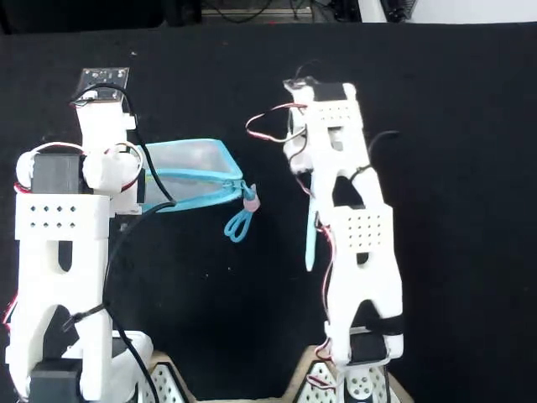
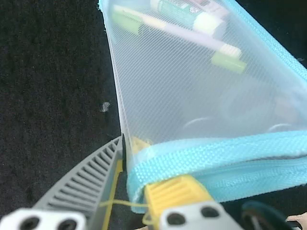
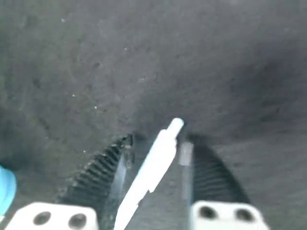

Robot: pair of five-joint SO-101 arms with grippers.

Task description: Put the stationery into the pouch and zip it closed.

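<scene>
Left gripper point(image 2: 128, 149) pinches the near corner of the ribbed mesh pouch point(image 2: 192, 96).
Right gripper point(image 3: 158, 143) closes around a slim, smooth pen point(image 3: 153, 167) on the black cloth point(image 1: 470, 126).

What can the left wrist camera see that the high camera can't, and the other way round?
Left wrist view: pens and a glue stick lying inside the pouch, seen through its mesh. High view: the right arm closing around a light blue pen, and the zipper's blue loop. Both: the pouch with its blue zipper edge, pinched at a corner by the left gripper.
</scene>
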